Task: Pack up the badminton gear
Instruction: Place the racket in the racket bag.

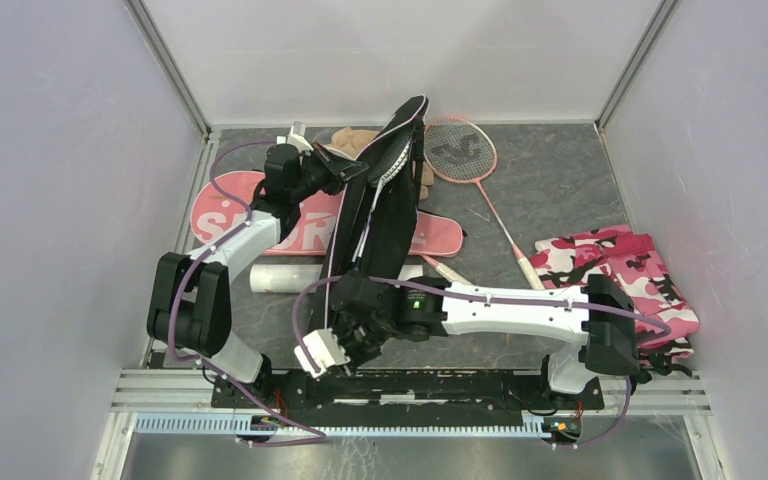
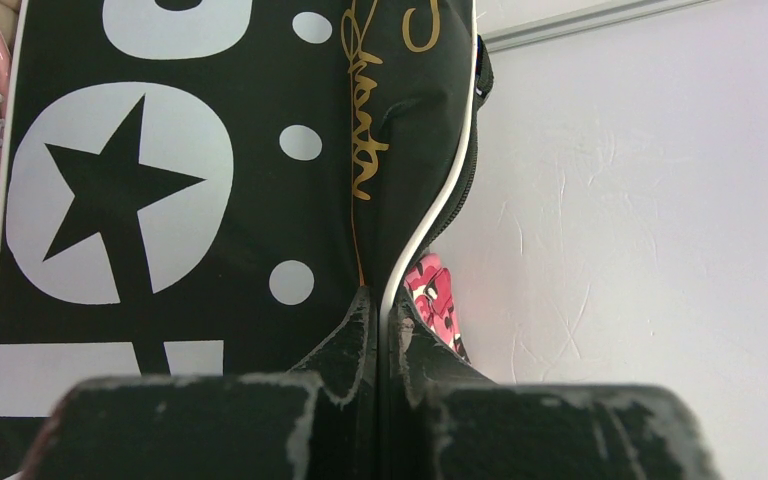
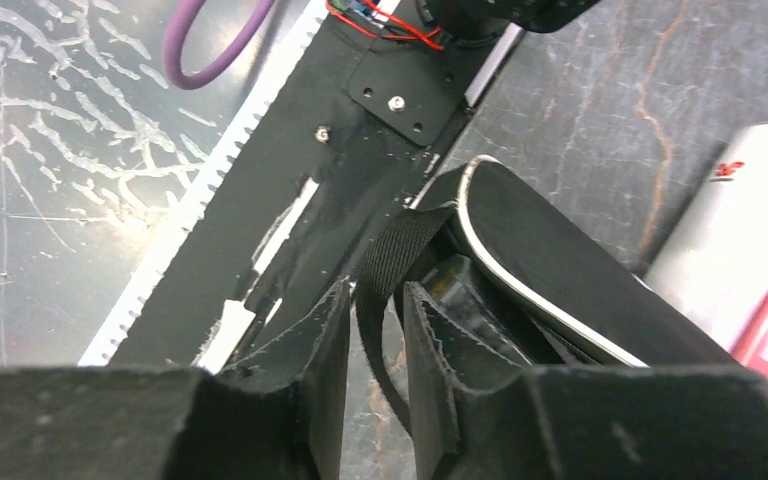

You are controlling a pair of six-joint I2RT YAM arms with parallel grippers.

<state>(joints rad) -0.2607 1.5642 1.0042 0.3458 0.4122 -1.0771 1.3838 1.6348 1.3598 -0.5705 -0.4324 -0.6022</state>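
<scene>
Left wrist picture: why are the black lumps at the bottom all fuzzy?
Left wrist view: those lumps are the left gripper's fingers, probably too near the lens to look sharp, while the black cover behind them is crisp. Right wrist view: the right gripper's fingers blur the same way. Top view: even light, everything sharp.

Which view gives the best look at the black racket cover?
Top external: most of the black cover shows, raised between both arms. Left wrist shows only its printed face, left fingers pinching its edge. Right wrist shows just its narrow end, its strap between the right fingers.
</scene>
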